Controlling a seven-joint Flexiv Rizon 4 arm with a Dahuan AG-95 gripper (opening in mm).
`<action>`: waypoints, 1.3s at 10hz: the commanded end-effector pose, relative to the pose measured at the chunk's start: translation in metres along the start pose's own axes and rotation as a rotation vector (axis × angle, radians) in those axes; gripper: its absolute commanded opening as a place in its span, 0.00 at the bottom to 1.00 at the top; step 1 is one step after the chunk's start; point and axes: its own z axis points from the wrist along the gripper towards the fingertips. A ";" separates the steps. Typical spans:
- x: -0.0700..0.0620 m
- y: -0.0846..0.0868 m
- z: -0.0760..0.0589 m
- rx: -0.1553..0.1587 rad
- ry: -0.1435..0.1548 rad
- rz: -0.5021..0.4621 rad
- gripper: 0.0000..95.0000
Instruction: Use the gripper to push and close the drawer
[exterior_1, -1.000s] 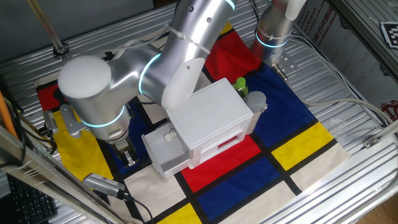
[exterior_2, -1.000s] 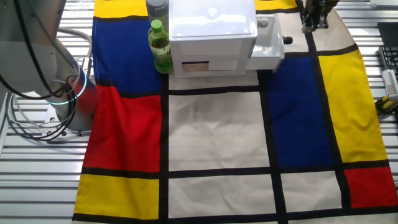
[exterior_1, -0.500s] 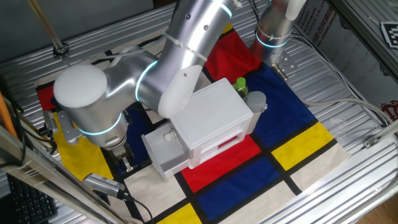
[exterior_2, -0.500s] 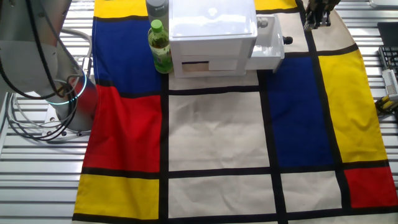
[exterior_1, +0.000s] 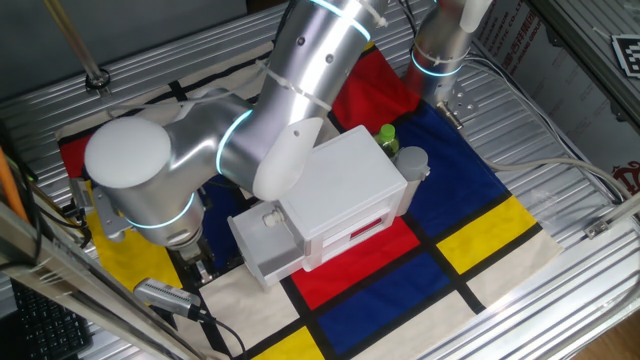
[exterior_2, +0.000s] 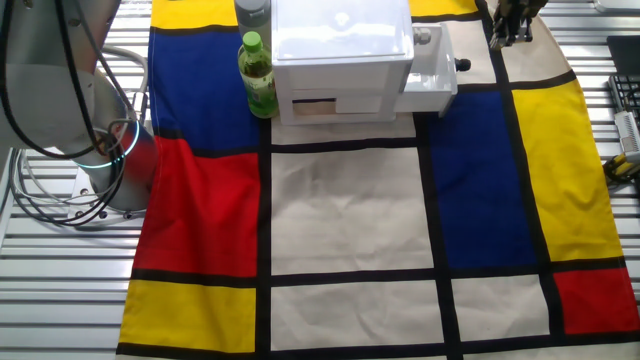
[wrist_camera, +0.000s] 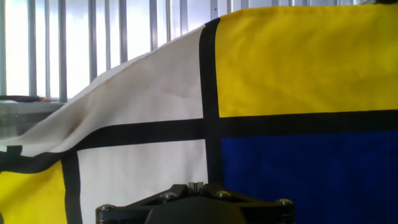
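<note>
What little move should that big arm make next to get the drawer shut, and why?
Probably slide the end effector sideways toward the drawer's knob. The drawer sticks out of the white cabinet, and the end effector sits low over the cloth, apart from the drawer front, so it must reach the front before pushing.

Two high opposite views share the cabinet (exterior_1: 345, 190); hand camera hugs cloth (wrist_camera: 298, 56).

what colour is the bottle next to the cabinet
Green, with a lighter label; the bottle shows best in the other fixed view, left of the cabinet.
</note>
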 end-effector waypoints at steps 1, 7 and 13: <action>0.000 0.000 0.003 -0.001 0.000 0.000 0.00; -0.004 0.004 0.018 0.003 -0.001 0.001 0.00; -0.004 0.003 0.032 0.008 0.001 -0.001 0.00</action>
